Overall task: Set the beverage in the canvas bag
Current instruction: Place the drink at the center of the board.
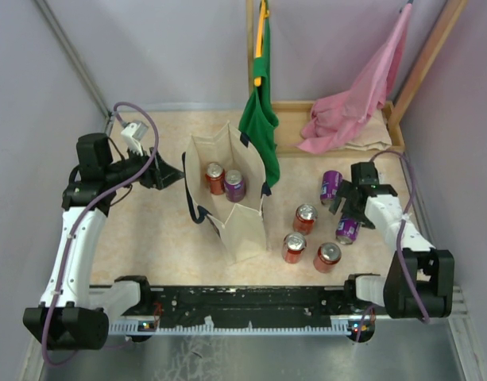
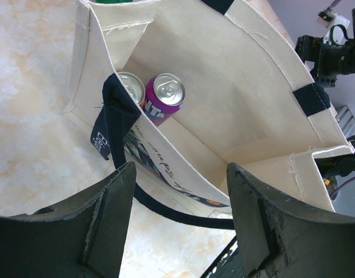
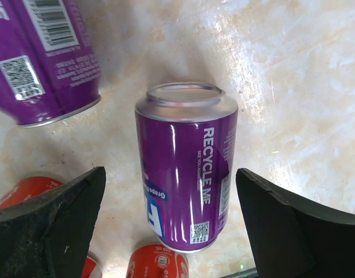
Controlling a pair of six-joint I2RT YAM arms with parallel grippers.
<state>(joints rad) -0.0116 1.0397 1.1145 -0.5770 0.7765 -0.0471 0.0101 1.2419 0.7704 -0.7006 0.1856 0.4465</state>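
The right pincer [image 1: 348, 208] is the near one. It hangs right over a shiny purple metal drink can [image 3: 186, 174] that lies on its side on the pale speckled bench [image 1: 148, 238], on the right part, well apart from the bag. Its two black fingers [image 3: 55, 220] are spread wide, one on each side of the can, and they do not touch it. The can's long way points straight out from the pincer, with its hollow bottom end far away, so the fingers face its smooth round sides. I think a squeeze there is the next job, and the slick round wall could roll or slip. Another purple can [image 3: 44, 52] lies just beside it, and red cans [image 1: 305, 217] stand near. The cream boxy canvas bag [image 1: 227, 198] stands to the left, in the middle of the bench, with its mouth open. It has soft cloth walls and a dark navy strap [image 2: 113, 116]. Two cans [image 2: 165, 95] stand inside it, one red and one purple. The left pincer [image 2: 182, 165] sits at the bag's left rim, spread too, holding nothing.
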